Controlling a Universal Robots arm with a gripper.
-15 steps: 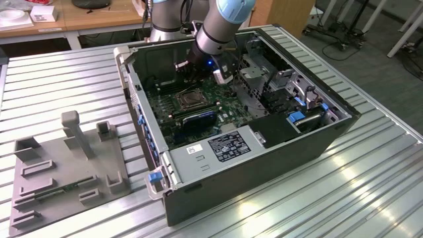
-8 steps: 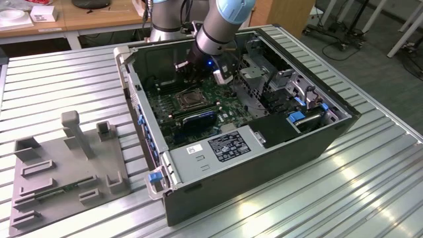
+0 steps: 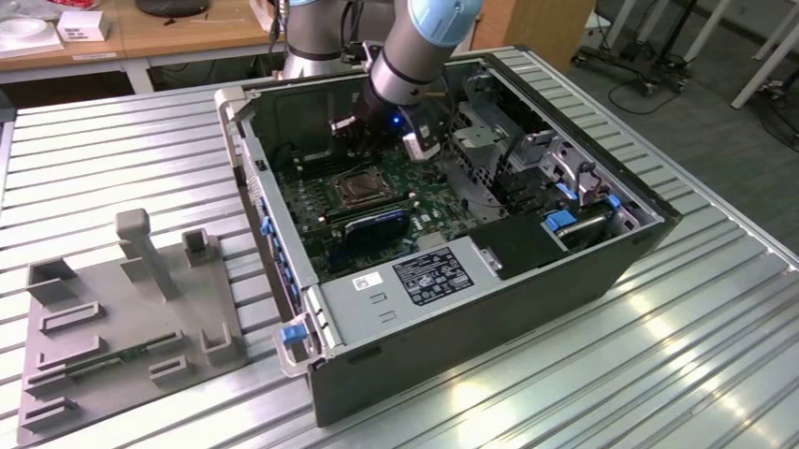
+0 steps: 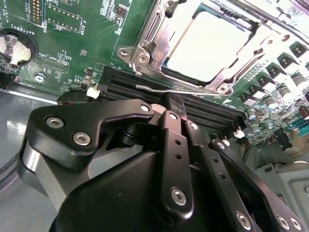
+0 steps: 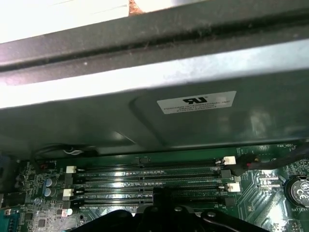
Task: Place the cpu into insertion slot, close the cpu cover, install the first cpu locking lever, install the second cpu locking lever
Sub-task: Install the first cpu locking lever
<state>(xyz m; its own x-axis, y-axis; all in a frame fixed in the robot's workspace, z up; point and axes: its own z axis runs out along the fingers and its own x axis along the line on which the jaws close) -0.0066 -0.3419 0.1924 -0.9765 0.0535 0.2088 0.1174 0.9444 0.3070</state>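
The cpu (image 4: 207, 46) lies in the insertion slot (image 3: 355, 187), its pale metal top showing through the window of the cpu cover (image 4: 145, 48), which lies flat over it. A thin wire locking lever (image 4: 164, 89) runs along the socket's edge next to the memory slots; I cannot tell whether it is latched. My gripper (image 4: 175, 105) hangs over the memory slots just beside the socket, its fingers pressed together with nothing between them. In the exterior view the gripper (image 3: 355, 138) is inside the open computer case, a little behind the socket.
Black memory slots (image 5: 149, 179) run beside the socket, with a coin battery (image 5: 299, 188) nearby. The case's metal wall (image 5: 145, 106) rises close behind them. A drive cage (image 3: 549, 178) fills the exterior view's right of the case. A grey fixture (image 3: 125, 309) stands on the table.
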